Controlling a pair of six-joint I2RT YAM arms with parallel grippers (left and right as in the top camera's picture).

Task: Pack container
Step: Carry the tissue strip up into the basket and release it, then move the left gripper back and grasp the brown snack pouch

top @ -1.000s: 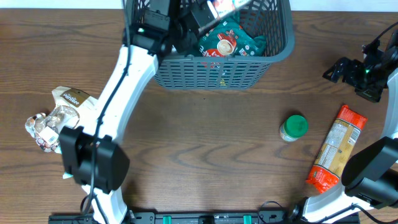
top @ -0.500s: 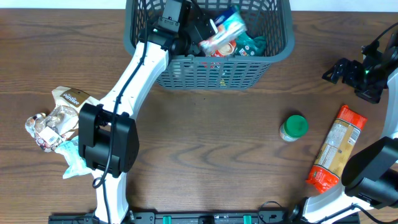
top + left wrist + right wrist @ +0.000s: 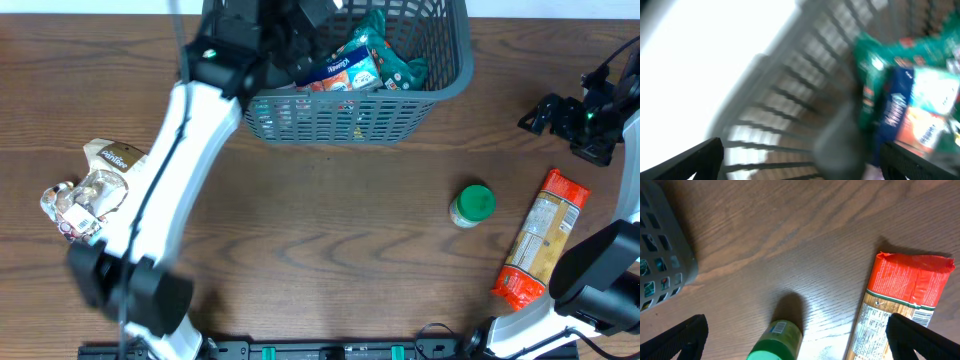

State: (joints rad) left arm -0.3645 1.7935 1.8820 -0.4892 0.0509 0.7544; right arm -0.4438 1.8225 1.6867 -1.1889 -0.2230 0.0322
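The container (image 3: 345, 120), a dark grey lattice basket, stands at the top centre of the overhead view on the desk (image 3: 330, 240), and it is already partly packed. A green packet (image 3: 400, 62) lies inside it towards the right. A blue, white and red packet (image 3: 338, 70) rests across the middle, just beside the green one and overlapping it.

The left arm reaches up from the lower left of the frame to the basket's left half. Its claw (image 3: 802, 161) is spread: in the wrist view (badly blurred) the fingertips (image 3: 687, 161) sit at the two lower corners, well apart, with nothing pinched between them. The blue packet lies below the claw in the basket, so it appears to be deposited and not held.

The right claw (image 3: 537, 115) hangs near the right edge of the overhead view, well apart from the basket. It is also spread and empty, with both fingertips at the lower corners of its own view.

By my judgement the job is somewhere near the middle. Five things are outside the basket:
- A green-lidded jar (image 3: 472, 205) stands right of centre.
- A long orange packet (image 3: 540, 245) lies near the jar, at lower right.
- A tan crumpled bag (image 3: 112, 157) sits at the left edge.
- A clear wrapped bundle (image 3: 72, 205) sits just beside the tan bag.
- A light blue packet lies at the lower left, hidden under the left arm.

Each of these has yet to be lifted in. The basket shows room for them.
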